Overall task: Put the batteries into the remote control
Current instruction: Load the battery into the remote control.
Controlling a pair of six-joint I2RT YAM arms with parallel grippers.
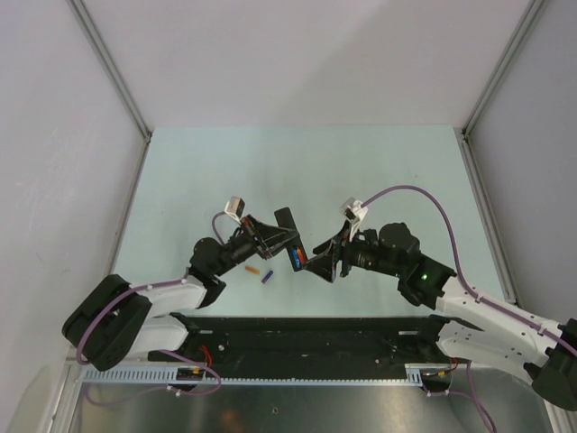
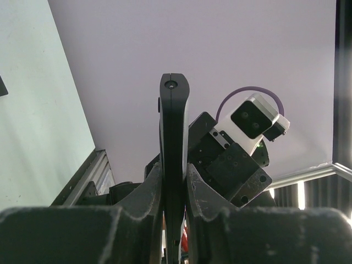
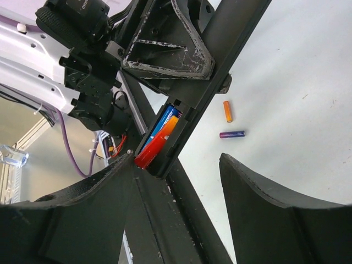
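Right wrist view: the remote control (image 3: 242, 33) runs diagonally through the air with its battery compartment open. Inside lie a blue battery (image 3: 165, 118) and, beside it, a red battery (image 3: 151, 152) with an orange upper end; the red one's lower end reaches the compartment's edge. The right gripper (image 3: 176, 159) has its jaws open beside the remote, one finger (image 3: 93, 209) close by the red battery. The left gripper (image 2: 174, 176) pinches the remote edge-on between its jaws. An orange battery (image 1: 251, 269) and a purple battery (image 1: 268, 277) lie near each other on the table (image 1: 361, 171), just left of the remote. Both grippers meet over the table's near-middle, well apart from the side rails (image 1: 487, 189) and the far wall.
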